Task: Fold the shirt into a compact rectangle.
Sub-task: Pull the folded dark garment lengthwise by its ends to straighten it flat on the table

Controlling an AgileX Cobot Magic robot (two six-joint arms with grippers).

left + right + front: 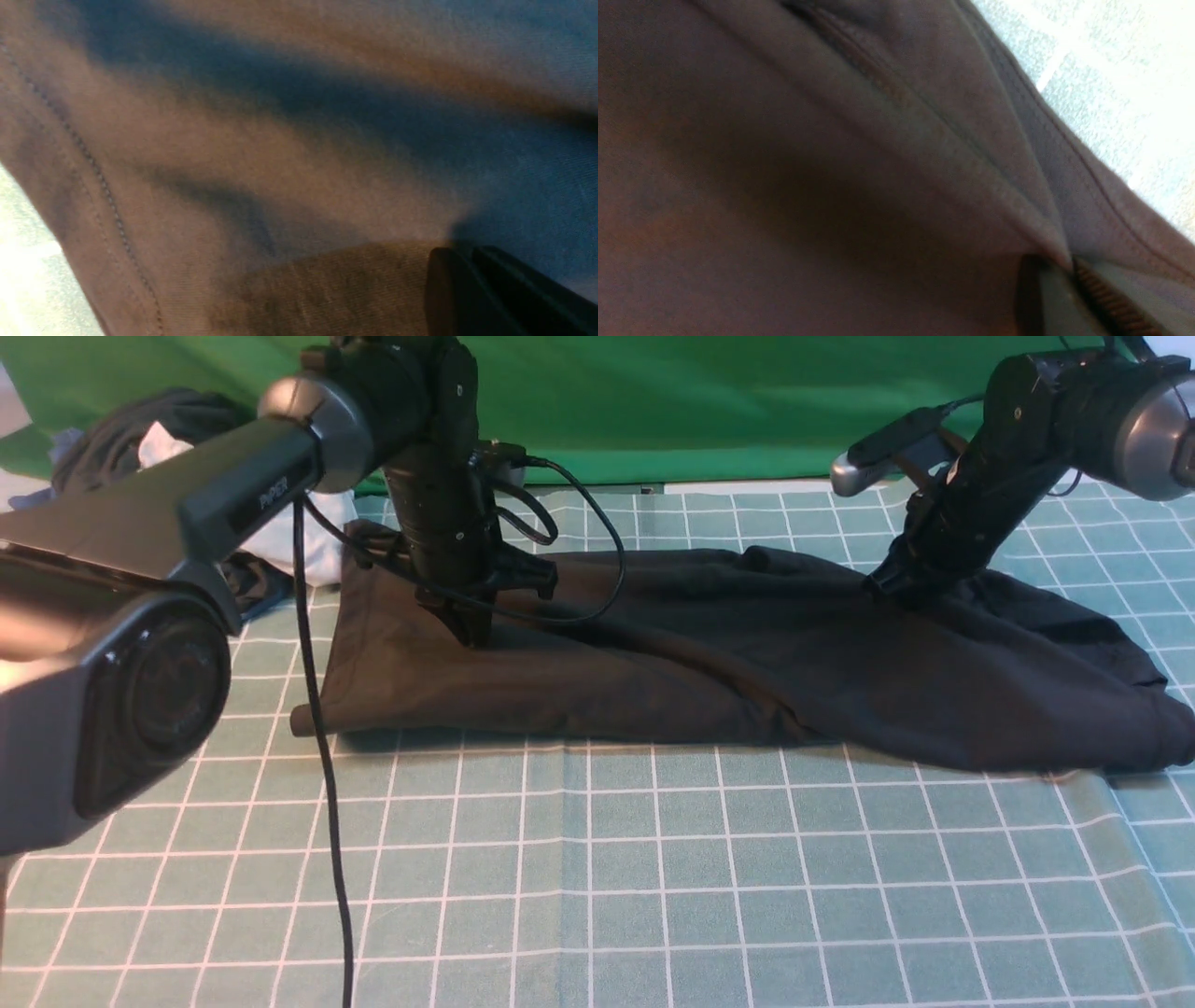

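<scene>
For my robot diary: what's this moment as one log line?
black shirt: lying on checked tablecloth | left gripper: shut, tip on it | right gripper: shut on its fold

A white-gridded sage-green tablecloth (597,859) spreads below a bright green cloth (709,401) at twelve o'clock, with a dark grey and white garment bundle (159,439) at ten o'clock.

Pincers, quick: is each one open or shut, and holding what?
Left pincer: shut on the black long-sleeved fabric shirt.
Right pincer: shut, pinching a fold of that shirt.
</scene>
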